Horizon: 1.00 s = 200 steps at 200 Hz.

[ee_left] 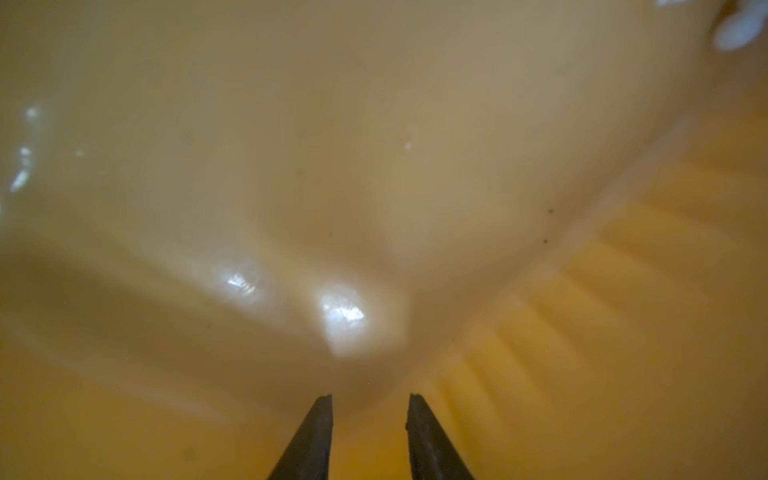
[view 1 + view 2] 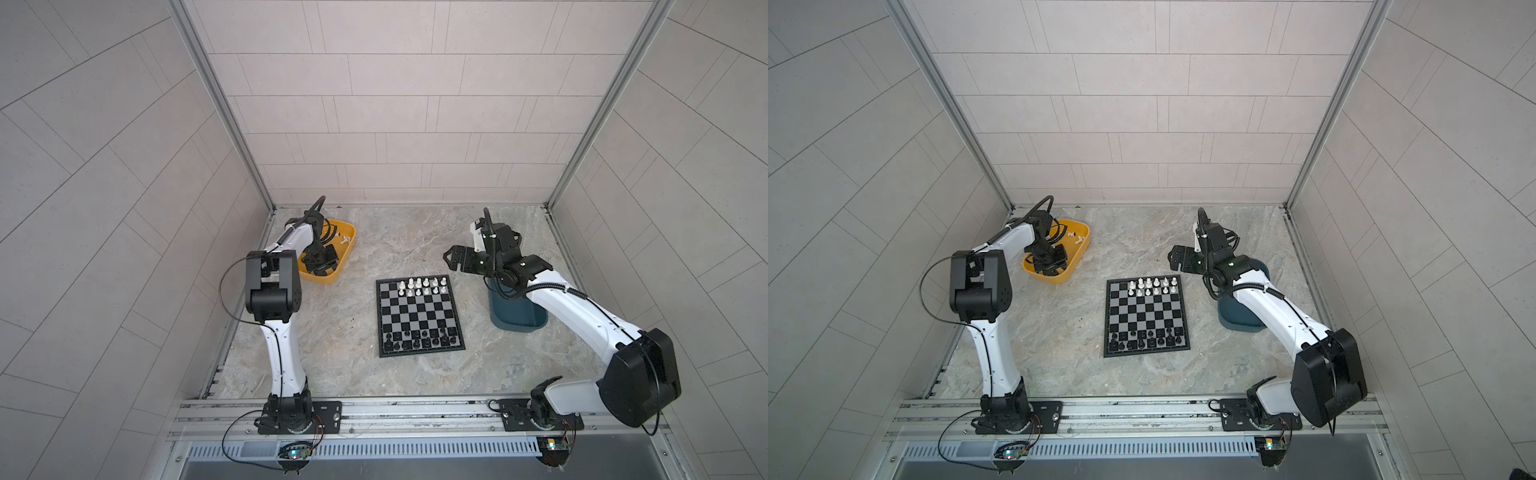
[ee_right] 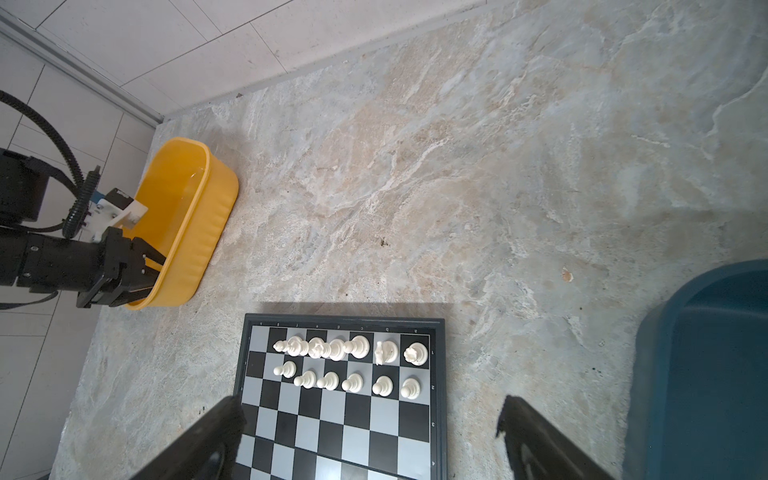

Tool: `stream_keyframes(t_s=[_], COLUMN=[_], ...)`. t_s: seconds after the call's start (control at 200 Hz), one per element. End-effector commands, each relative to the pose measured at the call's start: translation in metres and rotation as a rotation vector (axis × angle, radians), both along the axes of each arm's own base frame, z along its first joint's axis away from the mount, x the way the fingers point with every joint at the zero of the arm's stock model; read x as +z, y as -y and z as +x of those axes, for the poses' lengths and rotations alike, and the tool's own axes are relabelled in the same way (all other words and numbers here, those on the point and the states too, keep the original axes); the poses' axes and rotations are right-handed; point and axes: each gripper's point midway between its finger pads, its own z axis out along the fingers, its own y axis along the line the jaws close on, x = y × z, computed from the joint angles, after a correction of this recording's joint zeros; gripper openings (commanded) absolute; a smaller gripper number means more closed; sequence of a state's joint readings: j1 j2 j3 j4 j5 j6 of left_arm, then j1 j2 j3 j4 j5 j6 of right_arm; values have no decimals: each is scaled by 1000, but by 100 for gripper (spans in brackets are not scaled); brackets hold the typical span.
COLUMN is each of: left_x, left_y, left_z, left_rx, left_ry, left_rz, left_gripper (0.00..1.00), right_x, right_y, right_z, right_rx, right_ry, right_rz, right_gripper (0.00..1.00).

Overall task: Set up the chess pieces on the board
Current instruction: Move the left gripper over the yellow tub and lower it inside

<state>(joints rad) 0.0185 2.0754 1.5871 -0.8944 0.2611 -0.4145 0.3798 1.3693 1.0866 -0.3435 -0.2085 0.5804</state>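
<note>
The board (image 2: 417, 316) lies mid-table in both top views. White chess pieces (image 2: 422, 286) fill most of its two far rows, and black chess pieces (image 2: 419, 337) stand along its two near rows. A few more white pieces (image 2: 345, 240) lie in the yellow tray (image 2: 351, 232). My left gripper (image 2: 322, 270) reaches down inside that tray. In the left wrist view its fingertips (image 1: 322, 432) stand a little apart over the yellow floor (image 1: 374, 166) with nothing between them, and a blurred white piece (image 1: 737, 25) shows at the corner. My right gripper (image 2: 451, 257) hovers open beside the board's far right corner, empty.
A teal tray (image 2: 515, 320) stands right of the board, partly under my right arm; the right wrist view shows it too (image 3: 706, 374). That view also shows the yellow tray (image 3: 187, 216) beside the left wall. Tiled walls enclose the table on three sides, with a metal rail along the front.
</note>
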Motion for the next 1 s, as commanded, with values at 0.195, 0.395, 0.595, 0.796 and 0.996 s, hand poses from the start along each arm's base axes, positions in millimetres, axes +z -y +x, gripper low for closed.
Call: stream_keyframes(t_s=[0.195,0.395,0.595,0.796,0.996], left_x=[6,-3,-6,-4,22], left_y=[46,66,72,83,71], left_z=[-78,-128,-176,-200,-189], left_rx=[-53,-42,14,9,9], left_ry=[-30,-71,-90,-89,6], left_rz=[-8,-2,-12,-30,42], left_gripper=[38,38,37,37,39], right_x=[14,17,19,25,28], right_y=[-6,-4,5,10,11], right_z=[3,-4,-18,-27,-29], right_rx=[15,14,13,18,14], right_ry=[34,37,42,53,58], right_rz=[27,33,10,-10,-10], right_gripper=[98,98,99,100,100])
